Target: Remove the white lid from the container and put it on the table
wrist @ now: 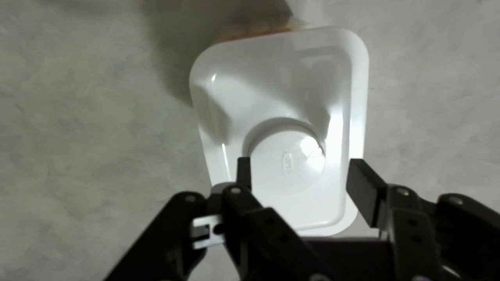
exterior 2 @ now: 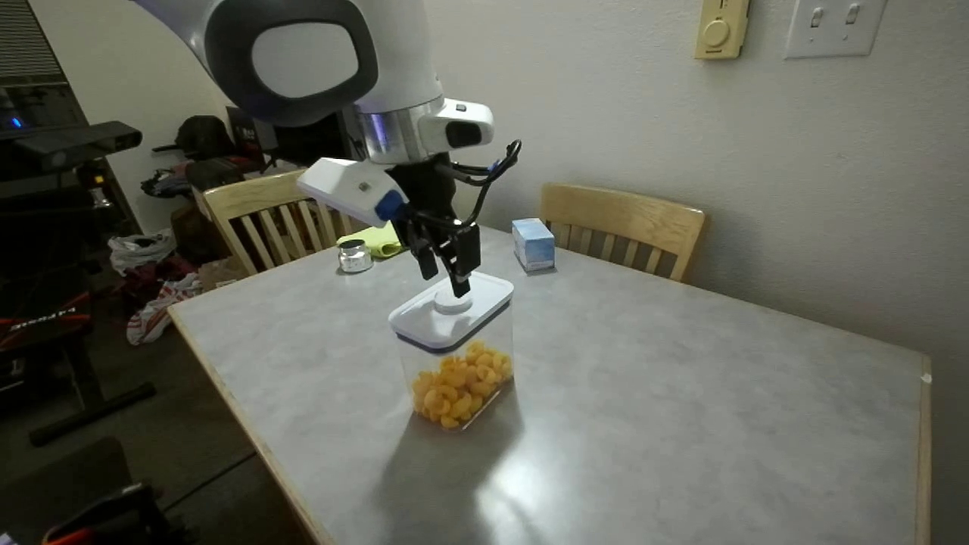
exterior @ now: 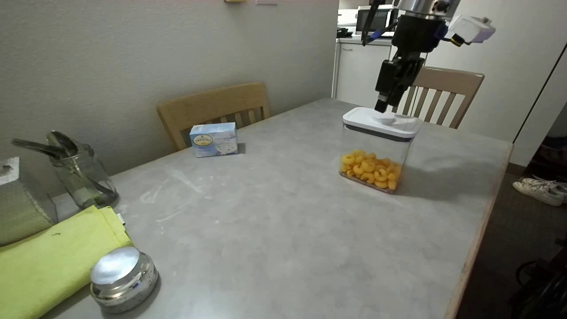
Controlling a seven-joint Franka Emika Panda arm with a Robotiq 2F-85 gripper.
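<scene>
Lid (wrist: 273, 107), one, atop one container (exterior: 374, 157), one pincer (wrist: 299, 171)

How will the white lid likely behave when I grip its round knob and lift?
The white lid looks glossy, so its round knob may be slippery. Its even, moulded shape suggests it is stiff. The dark band under it might seal tightly, so the partly filled container could lift along.
</scene>
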